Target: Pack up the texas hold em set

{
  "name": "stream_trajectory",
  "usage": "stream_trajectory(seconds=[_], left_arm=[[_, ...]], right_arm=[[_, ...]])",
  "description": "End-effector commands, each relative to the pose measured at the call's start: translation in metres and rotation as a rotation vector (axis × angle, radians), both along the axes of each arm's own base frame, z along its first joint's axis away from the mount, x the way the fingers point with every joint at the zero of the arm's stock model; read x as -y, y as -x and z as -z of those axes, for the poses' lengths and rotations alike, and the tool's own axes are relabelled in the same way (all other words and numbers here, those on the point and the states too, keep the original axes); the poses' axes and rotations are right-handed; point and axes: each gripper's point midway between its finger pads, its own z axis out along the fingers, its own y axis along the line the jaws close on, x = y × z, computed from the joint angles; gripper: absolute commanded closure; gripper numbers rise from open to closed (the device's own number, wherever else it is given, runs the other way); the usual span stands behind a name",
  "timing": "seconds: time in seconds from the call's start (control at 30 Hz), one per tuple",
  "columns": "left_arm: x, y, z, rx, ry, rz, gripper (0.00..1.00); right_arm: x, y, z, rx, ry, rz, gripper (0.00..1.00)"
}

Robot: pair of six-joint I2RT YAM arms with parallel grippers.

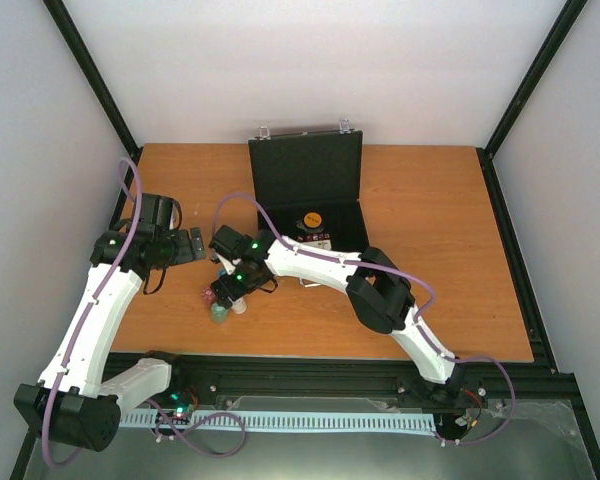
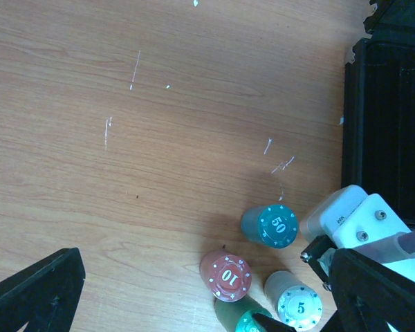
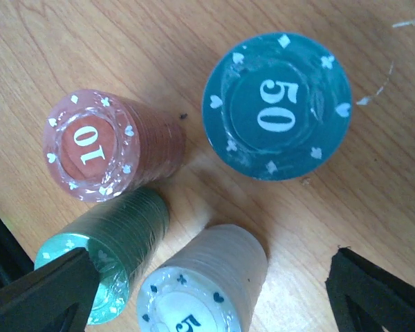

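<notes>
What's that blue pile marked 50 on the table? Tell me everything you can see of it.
The blue chip stack is a neat upright column of round, plastic-looking poker chips, teal-blue. The top chip bears a white 50 in its centre, ringed by small white card-suit marks. It stands on the wooden table, beside a red stack marked 10, with bare wood showing between them. Nothing grips it.

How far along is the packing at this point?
Done: the case lies open with small pieces inside. In hand: the open right gripper hovers above the blue stack, red stack, green stack and white stack, gripping none. Remaining: all four sit on the table; case not shut.
</notes>
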Motion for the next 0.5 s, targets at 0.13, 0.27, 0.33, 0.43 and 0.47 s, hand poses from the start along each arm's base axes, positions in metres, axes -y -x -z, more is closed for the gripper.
stream_trajectory(seconds=[0.13,0.27,0.33,0.43,0.47], left_arm=[[0.002,0.003,-0.003,0.007,0.025,0.003,0.00],[0.002,0.002,-0.003,0.008,0.023,0.005,0.00],[0.002,0.002,-0.003,0.008,0.021,0.006,0.00],[0.001,0.002,-0.004,0.010,0.017,0.006,0.00],[0.001,0.002,-0.004,0.010,0.016,0.006,0.00]], right_arm=[[0.006,0.003,0.020,-0.016,0.077,0.026,0.22],[0.016,0.002,0.019,0.002,0.109,0.039,0.29],[0.022,0.002,0.017,0.014,0.119,0.040,0.29],[0.035,0.004,0.020,0.025,0.157,0.047,0.29],[0.037,0.004,0.018,0.031,0.162,0.049,0.30]])
